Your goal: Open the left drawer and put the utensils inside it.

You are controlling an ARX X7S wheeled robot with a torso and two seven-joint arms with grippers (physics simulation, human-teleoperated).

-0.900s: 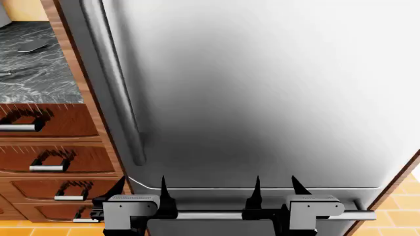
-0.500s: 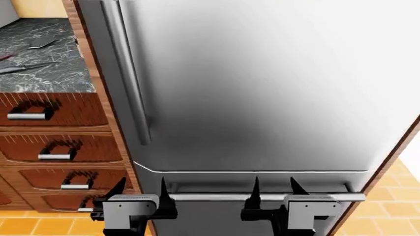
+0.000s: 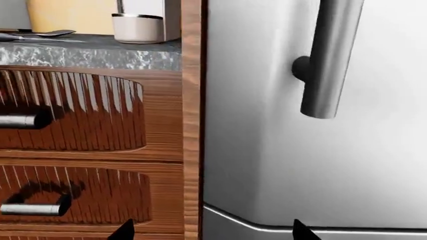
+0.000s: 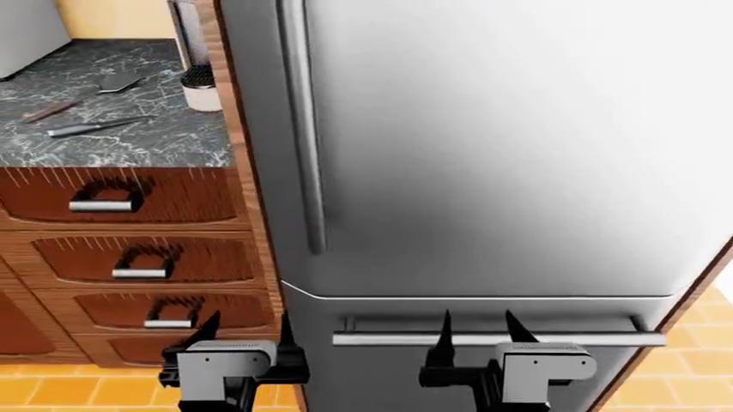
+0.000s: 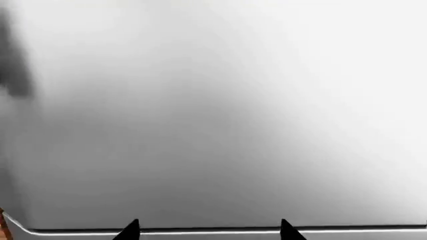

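We judged the shut left drawer (image 4: 109,196) stiff, best pulled by its silver bar handle (image 4: 101,205), while our left gripper (image 4: 246,330) and right gripper (image 4: 475,329) hung apart-jawed and empty.

Fridge (image 4: 493,146) ahead, drawer stack (image 4: 132,257) at its left, counter (image 4: 172,142) above, spoon (image 4: 86,94) behind knife (image 4: 92,127), coffee machine (image 4: 202,93) in right rear corner.

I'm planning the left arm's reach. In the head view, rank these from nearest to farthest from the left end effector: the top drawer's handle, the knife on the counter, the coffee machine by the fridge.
From the left end effector:
1. Top drawer's handle, on the cabinet front, up and left.
2. Knife, on the counter above that drawer.
3. Coffee machine, at the counter's back beside the fridge.
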